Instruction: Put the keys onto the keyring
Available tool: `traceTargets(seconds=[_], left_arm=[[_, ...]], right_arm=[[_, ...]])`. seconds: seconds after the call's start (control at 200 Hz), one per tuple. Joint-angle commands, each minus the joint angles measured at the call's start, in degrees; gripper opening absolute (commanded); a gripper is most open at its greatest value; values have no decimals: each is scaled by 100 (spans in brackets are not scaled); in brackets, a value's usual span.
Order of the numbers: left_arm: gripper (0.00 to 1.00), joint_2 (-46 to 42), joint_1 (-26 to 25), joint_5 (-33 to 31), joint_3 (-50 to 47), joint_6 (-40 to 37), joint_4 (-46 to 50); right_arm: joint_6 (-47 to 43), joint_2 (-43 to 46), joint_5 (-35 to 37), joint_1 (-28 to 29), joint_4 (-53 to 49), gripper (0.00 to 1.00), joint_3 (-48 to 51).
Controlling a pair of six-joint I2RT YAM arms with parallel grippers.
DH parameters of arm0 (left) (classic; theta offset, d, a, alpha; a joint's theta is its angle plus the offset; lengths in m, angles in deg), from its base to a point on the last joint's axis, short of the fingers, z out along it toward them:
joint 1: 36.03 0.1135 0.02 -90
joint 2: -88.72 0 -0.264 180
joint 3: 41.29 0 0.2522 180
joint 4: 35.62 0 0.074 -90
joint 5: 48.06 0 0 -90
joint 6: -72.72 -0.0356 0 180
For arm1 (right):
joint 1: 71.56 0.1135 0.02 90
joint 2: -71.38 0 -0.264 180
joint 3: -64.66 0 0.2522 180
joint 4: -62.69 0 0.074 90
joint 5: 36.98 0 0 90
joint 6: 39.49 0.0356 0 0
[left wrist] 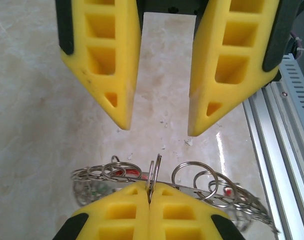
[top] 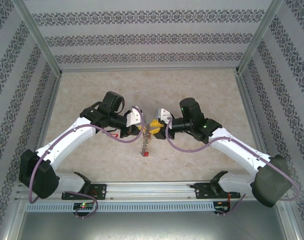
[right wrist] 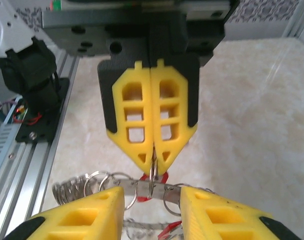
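Marbled tabletop (top: 202,90), left end effector (left wrist: 149,190) clenched on keyring (left wrist: 114,171), right end effector (right wrist: 152,196) released near it

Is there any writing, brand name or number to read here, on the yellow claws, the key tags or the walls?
None can be read.
The left claw and the right claw have plain yellow fingers with no marking, the wallpaper bears only an ornament pattern, and the red key tag is too small to tell.
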Motion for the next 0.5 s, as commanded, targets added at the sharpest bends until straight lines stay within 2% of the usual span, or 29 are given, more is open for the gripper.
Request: traceTargets(seconds=[0.0, 0.305, 0.495], left_arm=[[0, -11, -117, 226, 182, -183, -75], [0, 194, -275, 188, 362, -98, -14], [0, 229, -274, 314, 329, 15, -141]], right_arm=[[-390, 2, -9, -46, -475, 35, -140], [-467, -58, -134, 59, -427, 38, -183], [-456, -174, -173, 118, -367, 33, -252]])
